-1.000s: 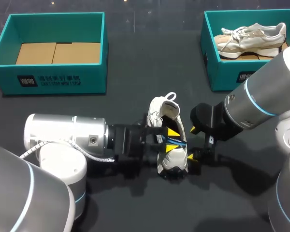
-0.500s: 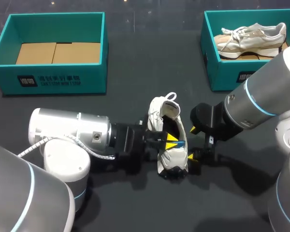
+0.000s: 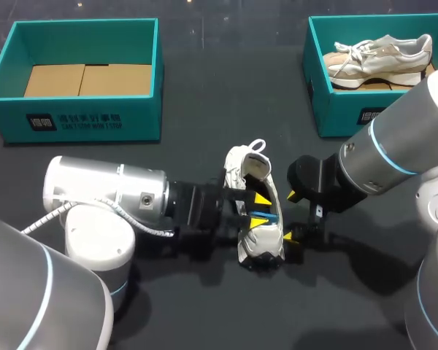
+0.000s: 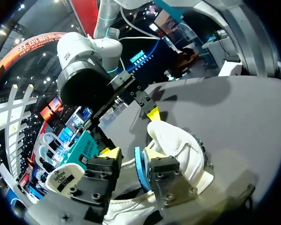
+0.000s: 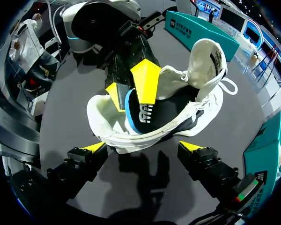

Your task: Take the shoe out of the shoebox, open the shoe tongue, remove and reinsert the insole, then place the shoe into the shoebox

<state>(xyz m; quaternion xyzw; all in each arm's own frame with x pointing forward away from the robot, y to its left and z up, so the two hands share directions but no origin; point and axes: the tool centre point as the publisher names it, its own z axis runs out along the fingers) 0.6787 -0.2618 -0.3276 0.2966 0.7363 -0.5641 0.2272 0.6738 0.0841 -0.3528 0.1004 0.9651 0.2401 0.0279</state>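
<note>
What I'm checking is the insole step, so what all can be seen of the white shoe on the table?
The white shoe looks fabric-made with a dark lining. It lies on the dark table, opening up, a flap, likely the tongue, raised at its far end beside a loop. A blue insole edge stands up inside it, between the fingers of the nearly closed left tool. The open right tool flanks its side; contact unclear.

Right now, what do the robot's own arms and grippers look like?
Both arms are thick, rounded silver-white tubes. The right arm carries a thin light-blue ring; the left arm has a white cable looping beside it. The left gripper and right gripper are black, blocky and bolted, each with two wedge-shaped bright yellow tips.
</note>
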